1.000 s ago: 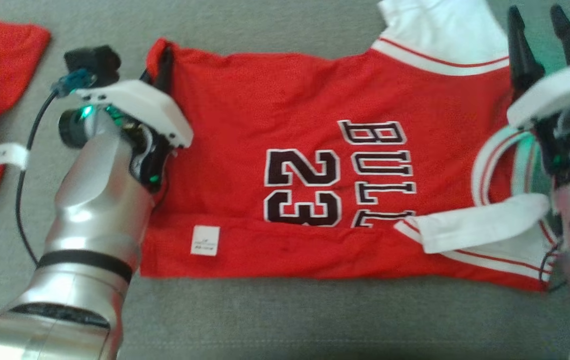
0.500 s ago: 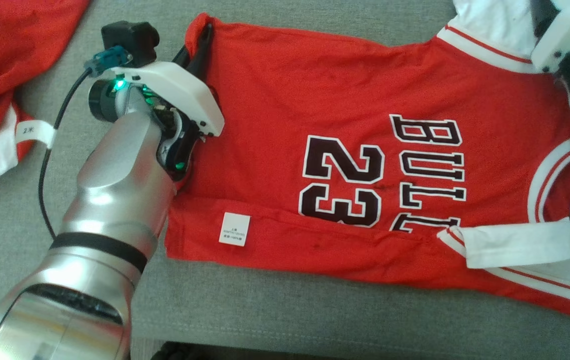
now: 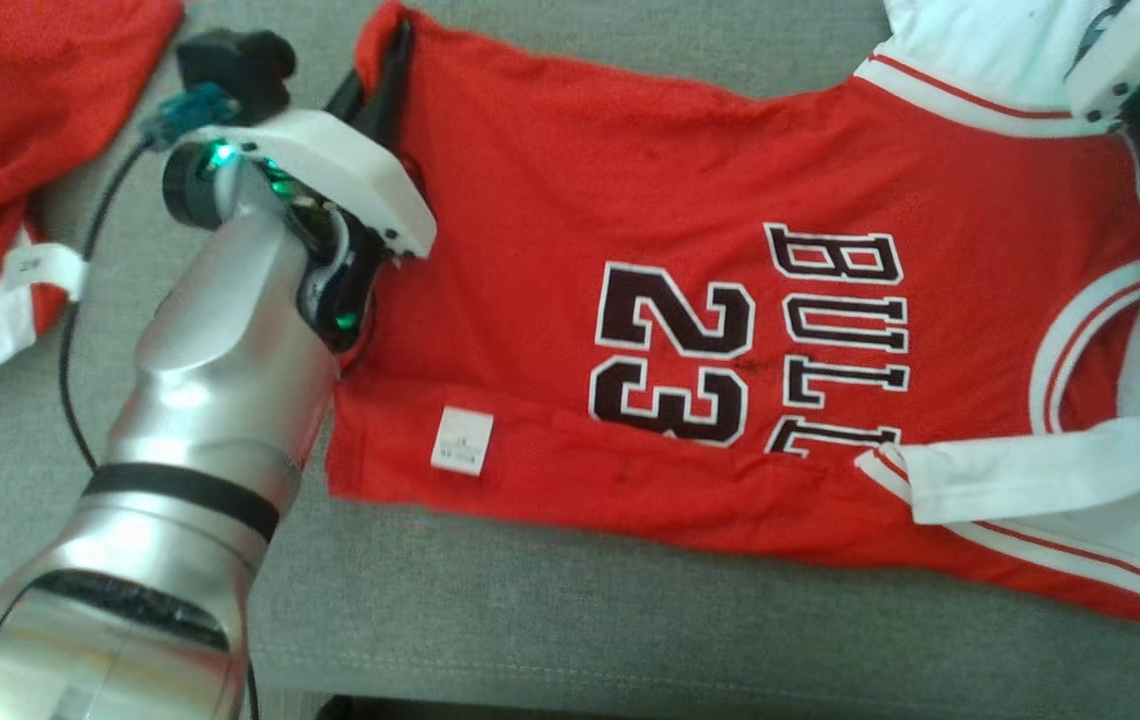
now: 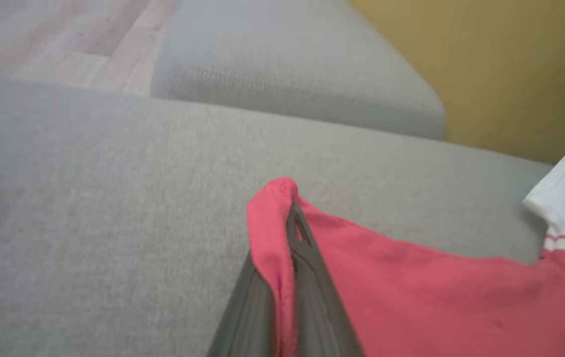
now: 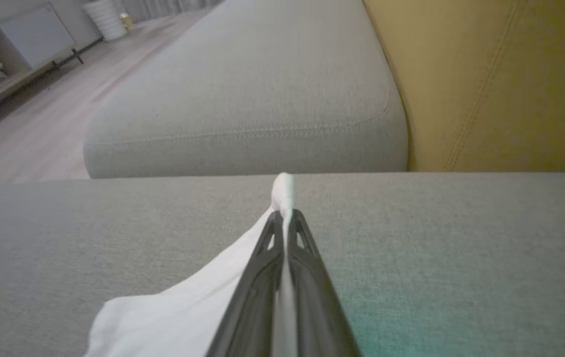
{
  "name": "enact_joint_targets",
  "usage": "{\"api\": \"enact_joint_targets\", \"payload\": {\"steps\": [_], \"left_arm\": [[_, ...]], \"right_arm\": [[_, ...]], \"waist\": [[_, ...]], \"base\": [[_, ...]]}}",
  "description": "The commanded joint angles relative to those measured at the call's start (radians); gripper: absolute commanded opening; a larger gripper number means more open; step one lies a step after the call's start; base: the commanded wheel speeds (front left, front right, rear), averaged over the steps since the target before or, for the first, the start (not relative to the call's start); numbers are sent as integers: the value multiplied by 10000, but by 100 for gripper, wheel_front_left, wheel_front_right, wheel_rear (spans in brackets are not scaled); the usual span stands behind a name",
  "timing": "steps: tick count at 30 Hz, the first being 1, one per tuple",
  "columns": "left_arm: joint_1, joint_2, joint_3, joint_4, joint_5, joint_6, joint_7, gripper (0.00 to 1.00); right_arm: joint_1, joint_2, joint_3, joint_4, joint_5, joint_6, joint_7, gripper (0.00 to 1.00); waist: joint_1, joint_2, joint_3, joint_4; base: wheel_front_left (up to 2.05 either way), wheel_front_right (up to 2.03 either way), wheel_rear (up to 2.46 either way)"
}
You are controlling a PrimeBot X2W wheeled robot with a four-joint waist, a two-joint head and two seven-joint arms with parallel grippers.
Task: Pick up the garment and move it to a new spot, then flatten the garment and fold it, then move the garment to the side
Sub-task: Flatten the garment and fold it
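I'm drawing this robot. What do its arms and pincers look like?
Left arm: glossy silver shell, black band, white wrist housing with green lights, black cable carrying a white tag. Left pincer and right pincer: long dark tapering fingers, triangular cut-outs.

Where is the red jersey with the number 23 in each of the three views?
Head view: jersey spread across the centre.
Left wrist view: its red corner, lower middle, pinched by the left hand.
Right wrist view: its white sleeve, lower left, pinched by the right hand.
Shared landmark: the grey cushion.
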Motion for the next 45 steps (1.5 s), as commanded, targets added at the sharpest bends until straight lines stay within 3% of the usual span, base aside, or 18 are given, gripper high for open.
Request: {"api": "enact_joint_targets", "payload": {"steps": [1,8,15,21,25,34,35,36,37,41,45], "left_arm": [[95,504,435,-547,65,34,-126,0],[1243,827,1104,-1897,189,61,-129,0],[2363,1099,1452,-2783,-149,50,-130,0],[3119,1414,1676,-3548,-548,57,20,0],[3919,1810,1614,-4500,-664,78,389,0],[6047,2042,2041,-5694,-1982,200,1423,0],[6224,2072,2056,-5770,-2044,243,1493,36],[6386,2121,2040,-5822,-2047,312,1568,77],[6524,2169,2022,-5855,-2027,382,1612,100],[6878,2417,1909,-5956,-1553,792,1391,100],[7256,2672,1811,-6271,-623,1478,534,100]], "right_arm": [[400,-158,151,-589,331,67,-233,0],[2255,-1012,438,-2620,1441,67,-570,0],[4432,-1204,-197,-5165,1928,67,-457,0],[6030,-907,-1033,-7054,1794,67,50,0],[7608,-337,-1772,-8645,1446,67,887,0],[10048,939,-2247,-10133,866,67,2152,0],[10186,1055,-2306,-10162,830,67,2202,0],[10311,1139,-2359,-10193,758,67,2239,49],[10446,1230,-2457,-10165,710,67,2287,100],[10927,1441,-2712,-10182,275,67,2471,100],[11363,1661,-2795,-10564,-318,67,2374,100]], "waist": [[-1,1,-219,-13],[-1,1,-717,-179],[-1,1,-1220,-464],[-1,1,-1508,-759],[-1,1,-1758,-945],[-1,1,-1993,-1248],[-1,1,-2003,-1264],[-1,1,-2006,-1275],[-1,1,-2011,-1276],[-1,1,-2053,-1261],[-1,1,-2187,-1298]], "base": [[0,0,0],[0,0,0],[0,0,0],[0,0,0],[0,0,0],[0,0,0],[0,0,0],[0,0,0],[0,0,0],[0,0,0],[0,0,0]]}}
